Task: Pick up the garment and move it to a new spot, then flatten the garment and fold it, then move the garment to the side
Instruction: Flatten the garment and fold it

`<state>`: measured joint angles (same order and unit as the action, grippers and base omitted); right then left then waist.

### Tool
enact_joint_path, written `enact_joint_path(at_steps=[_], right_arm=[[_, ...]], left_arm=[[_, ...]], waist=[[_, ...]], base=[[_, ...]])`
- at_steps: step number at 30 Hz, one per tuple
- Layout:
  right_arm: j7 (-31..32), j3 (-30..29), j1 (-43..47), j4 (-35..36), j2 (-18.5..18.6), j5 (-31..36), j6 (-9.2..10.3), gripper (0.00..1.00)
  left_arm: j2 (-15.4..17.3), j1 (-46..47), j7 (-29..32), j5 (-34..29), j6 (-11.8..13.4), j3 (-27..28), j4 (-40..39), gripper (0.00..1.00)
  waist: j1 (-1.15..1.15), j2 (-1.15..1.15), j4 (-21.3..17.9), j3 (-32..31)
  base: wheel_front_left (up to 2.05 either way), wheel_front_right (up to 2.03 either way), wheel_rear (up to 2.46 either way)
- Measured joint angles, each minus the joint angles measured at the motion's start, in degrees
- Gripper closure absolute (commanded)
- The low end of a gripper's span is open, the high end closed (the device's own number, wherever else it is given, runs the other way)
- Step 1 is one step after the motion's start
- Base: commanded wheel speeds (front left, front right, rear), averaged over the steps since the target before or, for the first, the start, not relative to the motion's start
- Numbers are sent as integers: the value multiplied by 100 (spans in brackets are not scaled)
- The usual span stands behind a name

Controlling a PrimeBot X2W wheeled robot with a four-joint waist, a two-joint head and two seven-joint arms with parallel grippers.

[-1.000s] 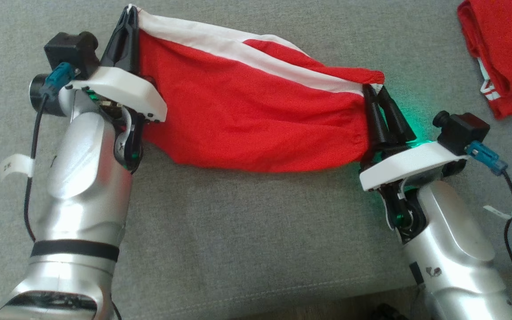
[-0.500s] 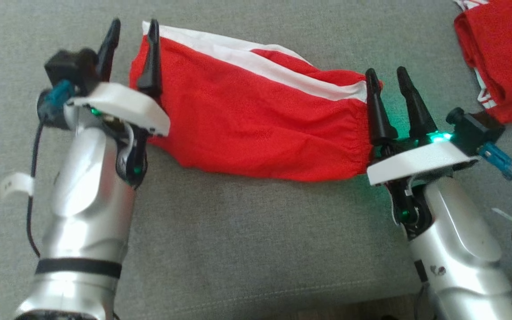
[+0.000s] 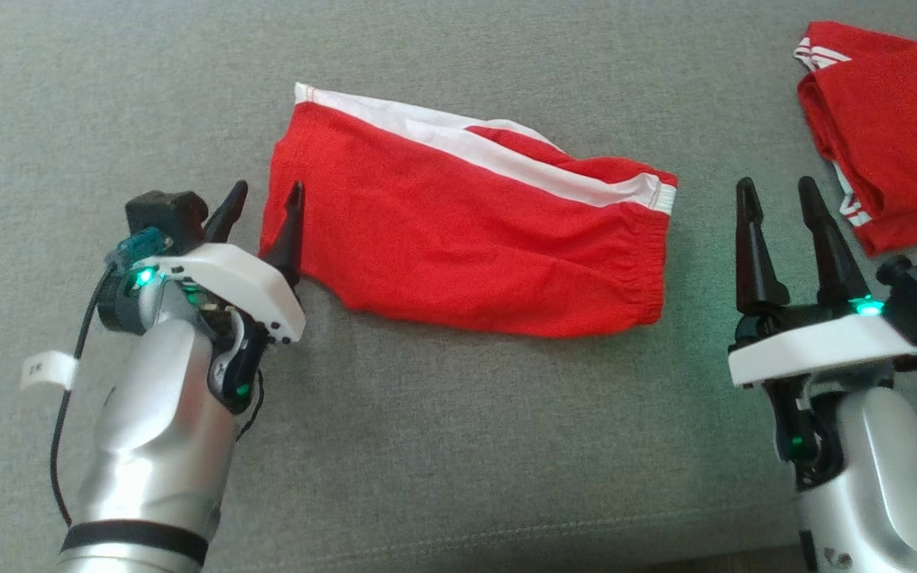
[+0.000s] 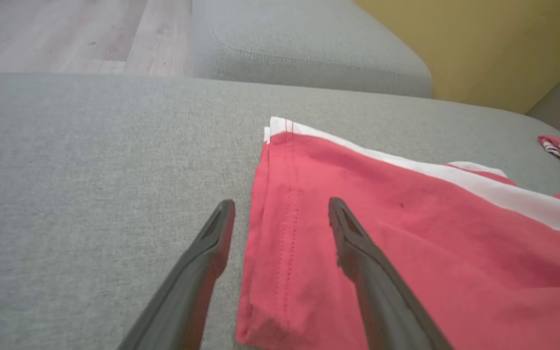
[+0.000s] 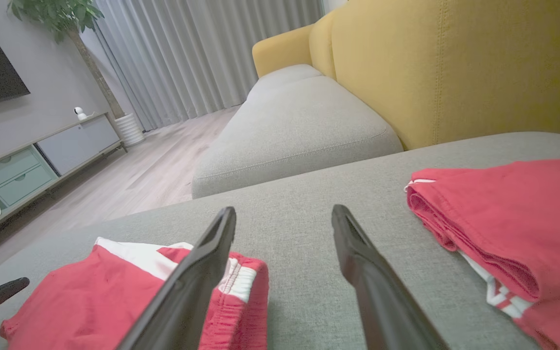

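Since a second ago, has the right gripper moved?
Yes. The right gripper has let go and slid right, clear of the shorts, toward the other red garment.

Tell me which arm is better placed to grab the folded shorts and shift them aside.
Left, probably. The left gripper is open with its fingers either side of the hem edge of the shorts, ready to close. The right gripper, also open, sits off the waistband end over cushion.

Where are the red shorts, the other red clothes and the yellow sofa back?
red shorts (image 3: 458, 239): head view, middle of the red front.
other red clothes (image 3: 888, 119): head view, red top fold.
yellow sofa back (image 5: 455, 68): right wrist view, its front face.
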<state>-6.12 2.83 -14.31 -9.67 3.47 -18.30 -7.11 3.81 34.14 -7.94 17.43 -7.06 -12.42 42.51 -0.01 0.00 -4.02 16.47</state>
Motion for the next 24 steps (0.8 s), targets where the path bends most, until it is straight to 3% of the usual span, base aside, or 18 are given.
enact_joint_path(at_steps=[6, 15, 16, 17, 18, 19, 20, 24], right_arm=[[270, -136, 242, 497, -23, 24, 0, 0], [363, -140, 319, 725, -36, 22, 0, 0], [363, -141, 319, 727, -36, 22, 0, 0], [363, -141, 319, 732, -37, 22, 0, 0], [363, -140, 319, 736, -37, 21, 0, 0], [361, -140, 319, 738, -37, 15, 0, 0], [361, -134, 319, 738, -37, 14, 0, 0], [361, -129, 319, 737, -38, 14, 0, 0]], left_arm=[[81, -1, 676, 399, -8, -209, 170, 0], [356, 81, 1159, 1143, -25, -594, -121, 0], [374, 81, 1196, 1212, -25, -643, -168, 9], [388, 80, 1214, 1291, -25, -721, -210, 42], [393, 79, 1245, 1368, -25, -782, -246, 67], [397, 76, 1272, 1451, -25, -856, -280, 89], [399, 64, 1293, 1532, -25, -946, -319, 100], [419, 4, 1284, 1772, -25, -1152, -437, 100]], waist=[[1, 0, -106, 78], [1, 0, -234, 256], [2, 0, -238, 264], [1, 0, -241, 269], [1, 0, -244, 272], [2, 0, -246, 274], [2, 0, -247, 276], [2, 0, -236, 267]], base=[[0, 0, 0], [0, 0, 0], [0, 0, 0], [0, 0, 0], [0, 0, 0], [0, 0, 0], [0, 0, 0], [0, 0, 0]])
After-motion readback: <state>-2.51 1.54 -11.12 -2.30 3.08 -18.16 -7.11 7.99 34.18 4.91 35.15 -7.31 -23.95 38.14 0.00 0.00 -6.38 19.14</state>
